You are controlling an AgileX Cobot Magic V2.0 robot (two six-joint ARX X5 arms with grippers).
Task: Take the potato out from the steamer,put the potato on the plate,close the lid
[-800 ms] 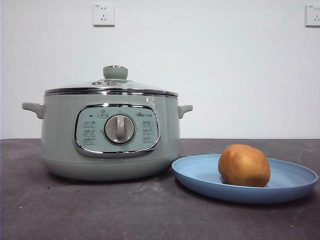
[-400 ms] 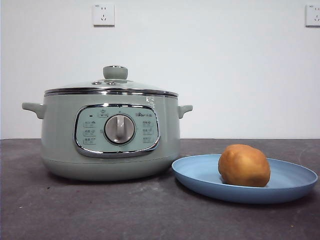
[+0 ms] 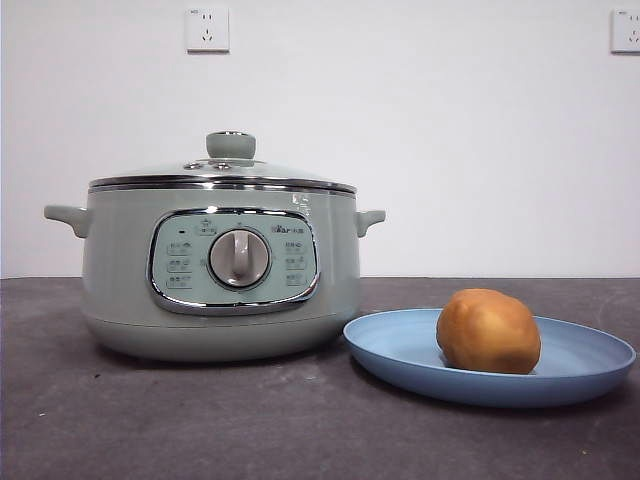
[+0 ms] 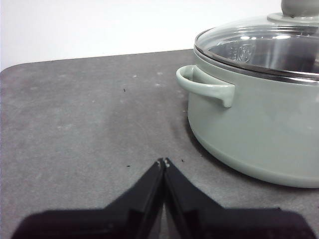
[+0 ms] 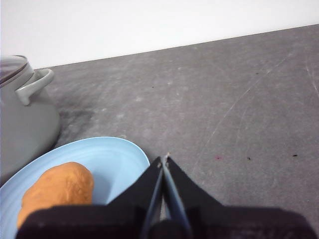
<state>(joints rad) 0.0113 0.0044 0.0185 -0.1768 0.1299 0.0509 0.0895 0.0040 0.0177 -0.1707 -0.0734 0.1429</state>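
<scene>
One matte potato (image 3: 488,331) on smooth plate (image 3: 400,345); glass lid (image 3: 222,170) seated.

Dark grey table (image 3: 200,430), two wall sockets (image 3: 207,30).

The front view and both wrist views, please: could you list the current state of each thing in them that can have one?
Sage-green steamer pot: closed, upright on the table.
Domed glass lid with green knob: seated on the steamer's chrome rim.
Orange-brown potato: resting on the plate.
Light blue shallow plate: flat on the table beside the steamer, holding the potato.
Left gripper: shut, empty, near the steamer.
Right gripper: shut, empty, beside the plate.
</scene>
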